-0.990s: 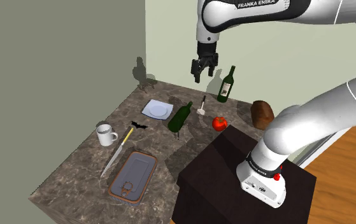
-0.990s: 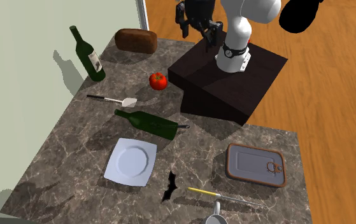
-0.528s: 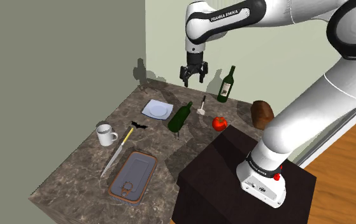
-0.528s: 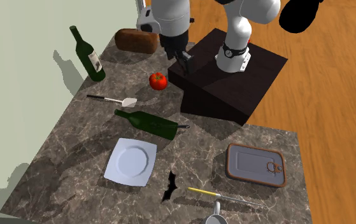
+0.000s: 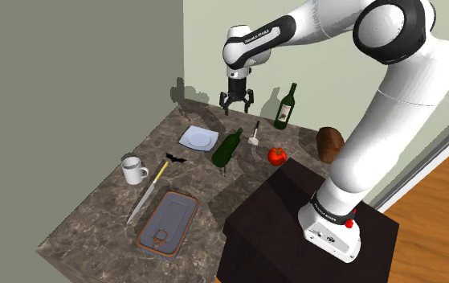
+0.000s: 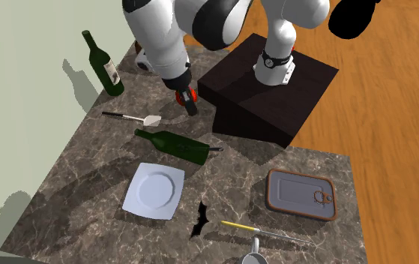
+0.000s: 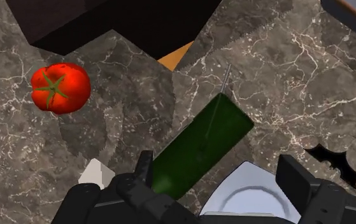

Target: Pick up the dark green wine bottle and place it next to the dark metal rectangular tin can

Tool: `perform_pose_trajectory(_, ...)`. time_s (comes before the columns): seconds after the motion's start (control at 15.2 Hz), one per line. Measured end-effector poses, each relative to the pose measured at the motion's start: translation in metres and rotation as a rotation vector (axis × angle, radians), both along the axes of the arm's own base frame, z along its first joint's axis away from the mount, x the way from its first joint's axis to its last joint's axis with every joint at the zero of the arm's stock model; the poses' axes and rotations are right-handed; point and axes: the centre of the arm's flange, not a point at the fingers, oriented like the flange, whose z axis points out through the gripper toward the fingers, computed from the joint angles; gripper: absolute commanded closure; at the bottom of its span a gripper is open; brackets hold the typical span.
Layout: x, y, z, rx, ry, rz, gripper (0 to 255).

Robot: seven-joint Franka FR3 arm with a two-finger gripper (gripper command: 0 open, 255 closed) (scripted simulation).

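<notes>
Black gripper (image 5: 236,100), jaws wide, hangs above the lying dark green wine bottle (image 5: 228,147), frame centre. Off-centre closure could roll it.

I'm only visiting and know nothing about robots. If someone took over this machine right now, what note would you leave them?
Gripper: open, empty, hovering above the lying dark green bottle.
Bottle: on its side on the counter between the white plate and the tomato, not gripped.
Rectangular tin: flat near the counter's front end.
Done: nothing grasped yet.
Left: descend, grip the bottle, carry it, set it beside the tin.
</notes>
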Motion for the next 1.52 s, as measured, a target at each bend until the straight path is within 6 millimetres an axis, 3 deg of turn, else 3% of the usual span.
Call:
perform_pose_trajectory(0.79, 0.07, -0.093, -0.123, 0.015, 0.052, -0.36, 0)
perform_pose_trajectory(1.12, 0.087, -0.139, -0.17, 0.021, 0.074, -0.51, 0)
perform_pose_trajectory(1.52, 0.093, -0.194, -0.234, 0.027, 0.099, -0.685, 0)
